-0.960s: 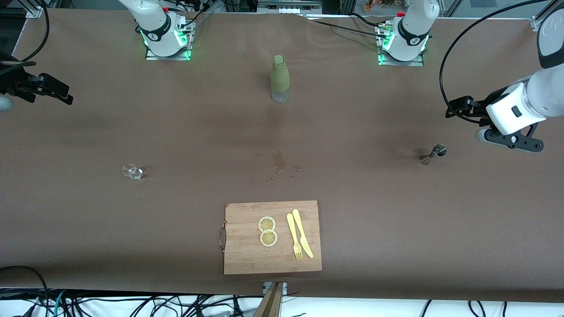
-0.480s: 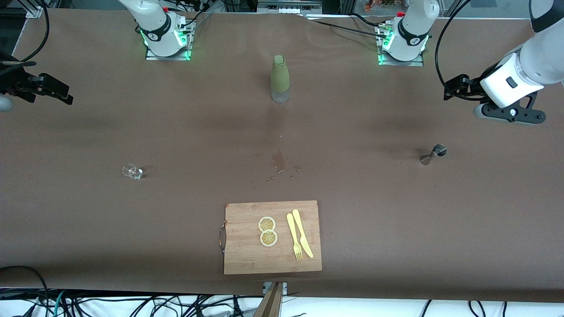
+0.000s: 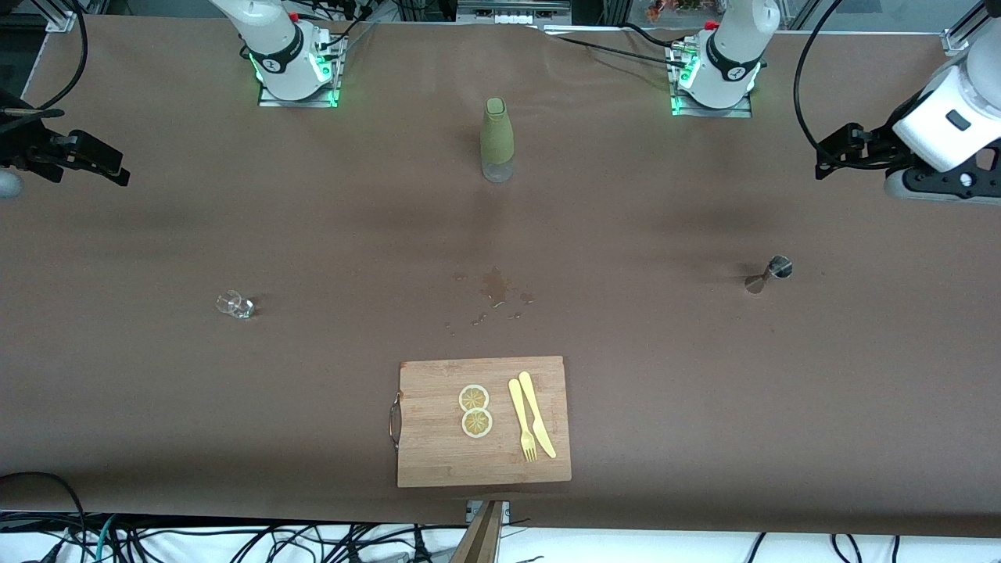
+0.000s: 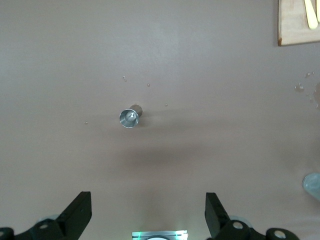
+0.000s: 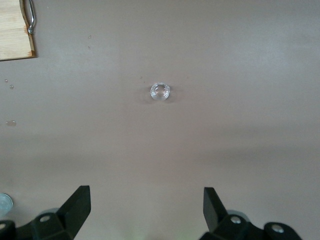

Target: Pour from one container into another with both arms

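Risk comes first: the small clear glass cup (image 3: 235, 304) and the small steel hourglass-shaped jigger (image 3: 768, 275) are light, narrow and probably slippery, so an off-centre pinch could tip or skid either one, and wet spots (image 3: 494, 295) at the middle of the brown desk (image 3: 665, 375) suggest spilling is easy. The jigger stands upright at 3 o'clock from the spots; the cup is at 9 o'clock. The left gripper (image 4: 145, 216) hangs high over the desk's left-arm end, the right gripper (image 5: 146, 214) over the right-arm end; both have jaws spread wide, holding nothing.
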